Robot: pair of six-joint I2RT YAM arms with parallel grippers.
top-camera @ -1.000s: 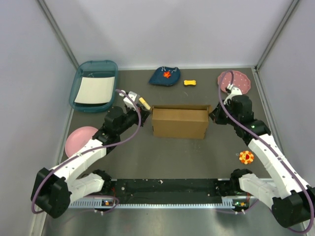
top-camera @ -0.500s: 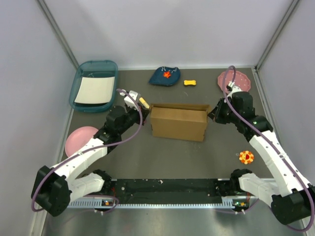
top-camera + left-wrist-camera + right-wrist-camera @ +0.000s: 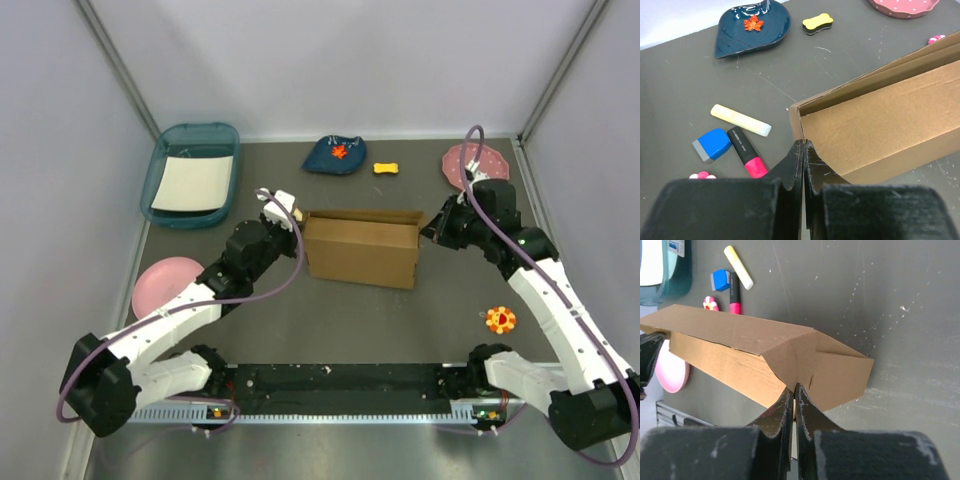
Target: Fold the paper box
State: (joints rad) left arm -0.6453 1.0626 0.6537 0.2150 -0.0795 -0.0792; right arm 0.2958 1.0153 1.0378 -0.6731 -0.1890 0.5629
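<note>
The paper box is a long brown cardboard box in the middle of the table, open side up. My left gripper is at its left end. In the left wrist view the gripper is shut, pinching the edge of the box's end wall. My right gripper is at the right end. In the right wrist view it is shut on the box's folded end flap. The box looks slightly tilted between the two grippers.
A teal tray with a white sheet is at the back left, with a pink plate nearer on the left. A blue leaf dish, a yellow eraser and a dotted pink plate are at the back. An orange toy is at the right. A yellow stick, a blue eraser and a pink marker lie by the box's left end.
Both grippers have stayed at the box ends. The left gripper has hardly shifted and the right gripper has risen slightly. The box has shifted slightly left and tilted.
</note>
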